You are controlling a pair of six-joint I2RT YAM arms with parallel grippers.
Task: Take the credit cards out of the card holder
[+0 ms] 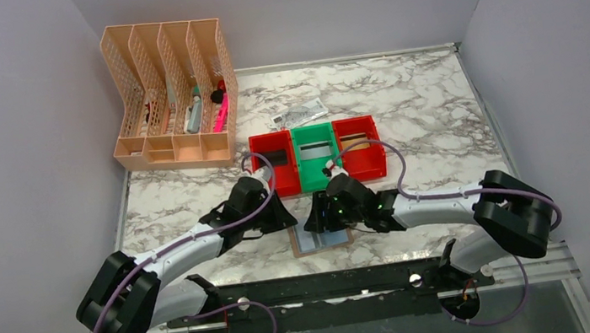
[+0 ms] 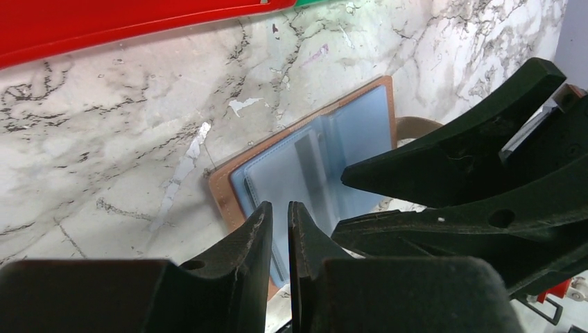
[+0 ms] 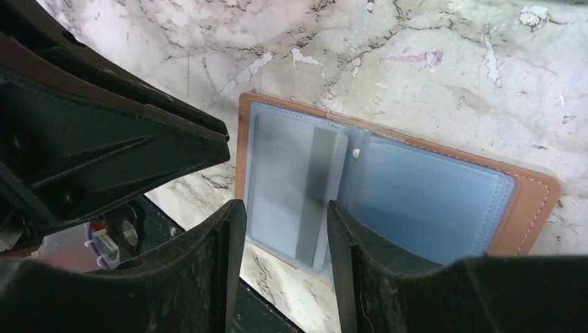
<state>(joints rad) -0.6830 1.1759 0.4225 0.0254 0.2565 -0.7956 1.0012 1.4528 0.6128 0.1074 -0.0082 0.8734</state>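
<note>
Tan-brown bifold card holder [image 3: 430,201] with pale blue-grey inner panels lies open and flat on the white marbled table [image 1: 429,107], near its front edge, just before the red and green plastic bins [image 1: 317,176]. Over it hangs the right gripper [image 3: 286,208], jaws apart and empty, straddling the pocket where a flat grey-striped card [image 3: 320,187] seems to sit, likely lined up to pinch it out. Beside it the left gripper [image 2: 279,211], jaws nearly together on nothing, sits low at the holder's edge, probably to pin it down.
</note>
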